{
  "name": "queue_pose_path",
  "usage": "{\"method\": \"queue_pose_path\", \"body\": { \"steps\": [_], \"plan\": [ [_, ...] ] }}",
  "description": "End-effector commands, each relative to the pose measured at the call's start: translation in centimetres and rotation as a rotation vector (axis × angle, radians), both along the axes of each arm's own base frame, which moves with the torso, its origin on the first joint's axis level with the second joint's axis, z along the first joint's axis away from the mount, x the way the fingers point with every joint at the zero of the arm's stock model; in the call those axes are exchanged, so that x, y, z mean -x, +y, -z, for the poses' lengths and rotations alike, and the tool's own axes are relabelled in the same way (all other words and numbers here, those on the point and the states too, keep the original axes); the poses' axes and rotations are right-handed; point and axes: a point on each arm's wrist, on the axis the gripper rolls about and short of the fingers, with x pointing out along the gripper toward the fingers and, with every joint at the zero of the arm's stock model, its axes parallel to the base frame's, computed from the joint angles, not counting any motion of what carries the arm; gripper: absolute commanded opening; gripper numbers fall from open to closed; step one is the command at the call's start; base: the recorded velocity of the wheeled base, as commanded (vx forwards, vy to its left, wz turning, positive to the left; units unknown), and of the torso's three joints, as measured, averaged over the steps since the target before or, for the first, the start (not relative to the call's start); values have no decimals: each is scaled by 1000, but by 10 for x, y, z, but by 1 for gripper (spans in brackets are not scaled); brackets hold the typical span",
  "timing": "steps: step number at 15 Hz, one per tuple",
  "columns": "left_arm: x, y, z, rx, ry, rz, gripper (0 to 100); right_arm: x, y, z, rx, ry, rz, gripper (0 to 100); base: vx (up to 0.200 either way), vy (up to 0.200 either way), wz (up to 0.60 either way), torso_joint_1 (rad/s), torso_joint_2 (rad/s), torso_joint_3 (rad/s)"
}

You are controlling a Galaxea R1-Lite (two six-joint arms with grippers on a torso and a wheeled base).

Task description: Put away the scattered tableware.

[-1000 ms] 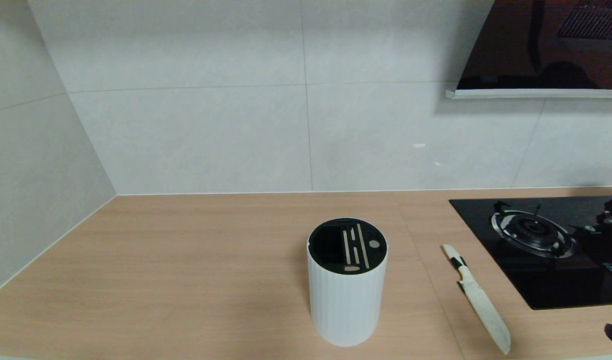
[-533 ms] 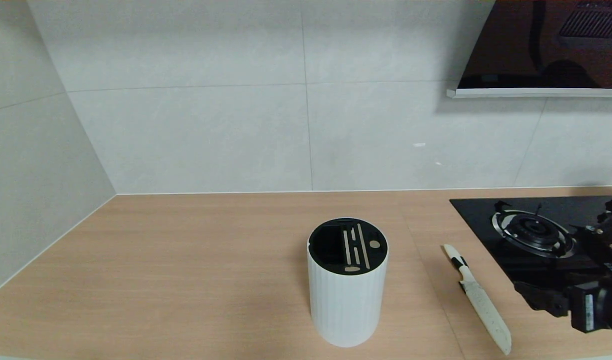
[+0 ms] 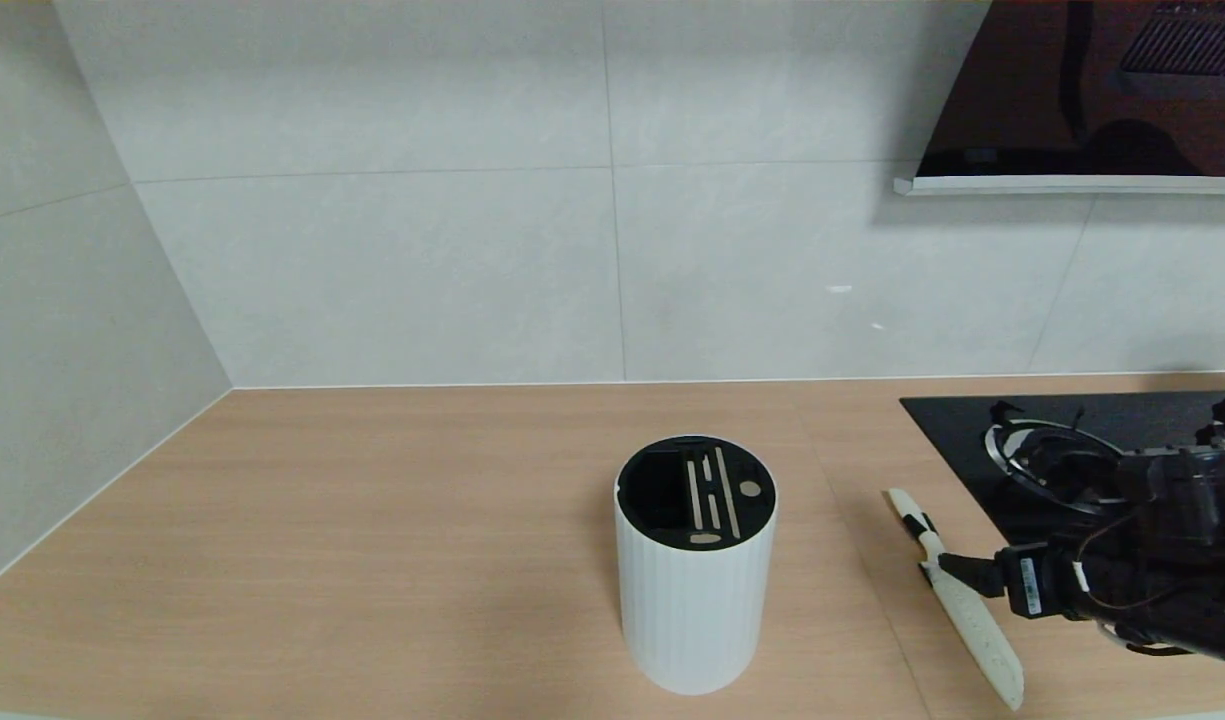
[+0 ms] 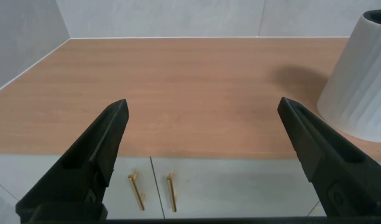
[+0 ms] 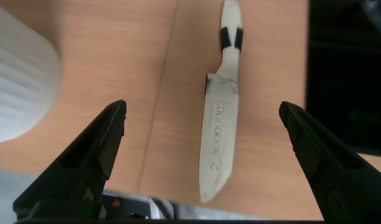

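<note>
Your right hand (image 5: 201,107) is spread wide, empty, just above the white knife (image 5: 218,140). The knife lies flat on the desk (image 3: 372,520) between the white slotted holder (image 3: 694,600) and the stove (image 3: 957,420). Small stamped marks line its blade. Your left hand (image 4: 202,102) is also wide open and empty, at the desk's front edge.

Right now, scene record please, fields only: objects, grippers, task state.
knife: flat on countertop, between holder and stove, handle toward wall
holder: white, upright, nothing in its slots
right gripper: open, over the knife, holding nothing
left gripper: open, over the countertop's front edge, holding nothing
task state: knife not yet stowed
</note>
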Motion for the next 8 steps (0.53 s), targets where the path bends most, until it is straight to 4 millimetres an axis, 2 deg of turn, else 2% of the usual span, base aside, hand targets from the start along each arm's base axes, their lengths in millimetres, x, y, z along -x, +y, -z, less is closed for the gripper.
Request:
{"method": "queue_pose_path", "body": {
  "steps": [1, 6, 8],
  "plan": [
    [0, 0, 0, 0, 2, 0, 100, -14, 6, 34, 27, 121, -7, 100, 0, 0, 0, 0, 0, 0],
    [0, 0, 0, 0, 2, 0, 100, -35, 8, 76, 64, 108, 40, 100, 0, 0, 0, 0, 0, 0],
    [0, 0, 0, 0, 2, -2, 100, -40, 7, 84, 90, 84, 81, 100, 0, 0, 0, 0, 0, 0]
  ]
}}
